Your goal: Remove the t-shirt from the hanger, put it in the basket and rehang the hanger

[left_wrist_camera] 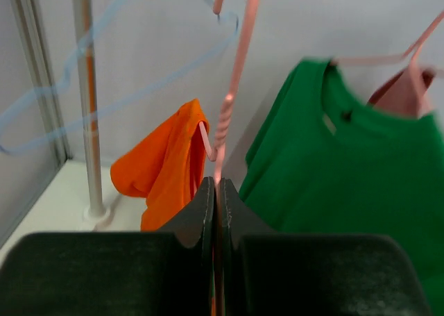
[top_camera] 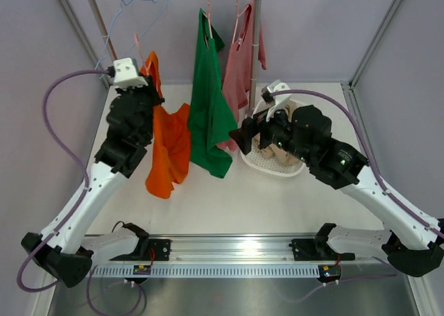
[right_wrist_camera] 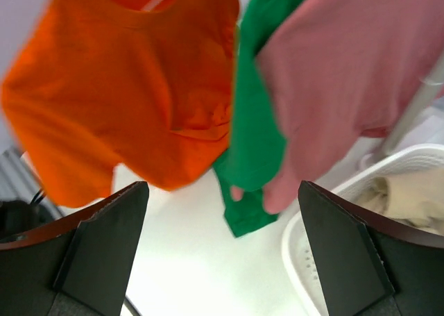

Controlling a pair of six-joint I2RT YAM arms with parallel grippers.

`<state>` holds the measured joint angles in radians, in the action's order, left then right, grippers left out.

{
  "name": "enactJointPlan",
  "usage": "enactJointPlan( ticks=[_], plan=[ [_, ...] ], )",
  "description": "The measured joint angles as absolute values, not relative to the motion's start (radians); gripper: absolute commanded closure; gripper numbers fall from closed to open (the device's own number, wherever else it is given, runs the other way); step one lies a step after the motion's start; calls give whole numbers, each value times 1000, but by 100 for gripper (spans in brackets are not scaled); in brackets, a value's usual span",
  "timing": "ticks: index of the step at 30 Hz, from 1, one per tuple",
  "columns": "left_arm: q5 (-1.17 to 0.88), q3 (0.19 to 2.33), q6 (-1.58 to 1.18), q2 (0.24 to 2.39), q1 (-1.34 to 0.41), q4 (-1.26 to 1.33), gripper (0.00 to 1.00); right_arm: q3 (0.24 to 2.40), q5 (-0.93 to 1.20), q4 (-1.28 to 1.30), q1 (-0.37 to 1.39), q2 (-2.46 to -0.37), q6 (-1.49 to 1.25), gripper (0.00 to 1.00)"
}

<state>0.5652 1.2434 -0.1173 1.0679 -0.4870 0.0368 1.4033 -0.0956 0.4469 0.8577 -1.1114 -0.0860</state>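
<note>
Three shirts hang in a row across the upper middle of the top view: the orange t-shirt (top_camera: pixel 170 146) at the left, a green t-shirt (top_camera: pixel 208 114) in the centre and a pink t-shirt (top_camera: pixel 239 73) at the right. The orange t-shirt droops bunched, with its lowest corner near the table (top_camera: pixel 229 198). Your left gripper (top_camera: pixel 147 87) sits in the upper left, against the top of the orange t-shirt; from this angle you cannot tell how its fingers stand. Your right gripper (top_camera: pixel 244 137) is right of centre, just beside the pink t-shirt's lower edge and in front of a white basket (top_camera: pixel 267 169). A blue hanger (top_camera: pixel 132 10) hangs bare at the top left.

In the left wrist view, your left gripper (left_wrist_camera: pixel 216 191) has its fingers pressed together at lower centre. They pinch the wire of a pink hanger (left_wrist_camera: pixel 232 87), which rises to the top of the frame. The orange t-shirt (left_wrist_camera: pixel 163 170) hangs left of centre, seemingly caught on one hanger end, though the picture is soft there. The green t-shirt (left_wrist_camera: pixel 347 170) fills the right side.

In the right wrist view, your right gripper (right_wrist_camera: pixel 222 191) has its fingers (right_wrist_camera: pixel 104 246) in the lower corners, spread wide with nothing between them. The orange t-shirt (right_wrist_camera: pixel 132 87) fills the upper left and the green t-shirt (right_wrist_camera: pixel 257 121) hangs at centre. The pink t-shirt (right_wrist_camera: pixel 340 73) is at the upper right, and the white basket (right_wrist_camera: pixel 312 219) is at the lower right.
</note>
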Motion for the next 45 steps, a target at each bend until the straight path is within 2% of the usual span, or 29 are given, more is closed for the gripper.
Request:
enactJointPlan(
  ticks=[5,10,15,27,28,29,30,31,33,39,45],
  plan=[
    [799,1238,-109,1201,-611,-19,100,1305,-30,359,948,-1123,-78,1],
    [1063,1400,-80,1359,-687,-25,100,1215,72,210,966,-1143,-104,0],
    [1240,1539,-52,1428,-714,-6,100,1158,118,99,988,-1157,-132,1],
    [1348,1581,-28,1438,-757,1,100,1041,121,-228,994,-1231,-144,1],
    [1348,1581,-27,1438,-759,1,100,1041,120,-250,994,-1252,-144,4],
    [1348,1579,-27,1437,-760,2,100,1041,117,-265,994,-1270,-143,12],
    [1348,1574,-28,1435,-762,1,100,1041,115,-274,994,-1287,-142,40],
    [1348,1563,-30,1429,-764,3,100,1041,114,-282,994,-1301,-139,58],
    [1347,1530,-34,1412,-765,2,100,1052,114,-280,995,-1328,-141,99],
    [1346,1503,-28,1400,-759,33,100,1068,114,-256,999,-1333,-162,100],
    [1343,1503,-10,1420,-712,114,100,976,77,-209,1035,-1181,-176,100]
  ],
)
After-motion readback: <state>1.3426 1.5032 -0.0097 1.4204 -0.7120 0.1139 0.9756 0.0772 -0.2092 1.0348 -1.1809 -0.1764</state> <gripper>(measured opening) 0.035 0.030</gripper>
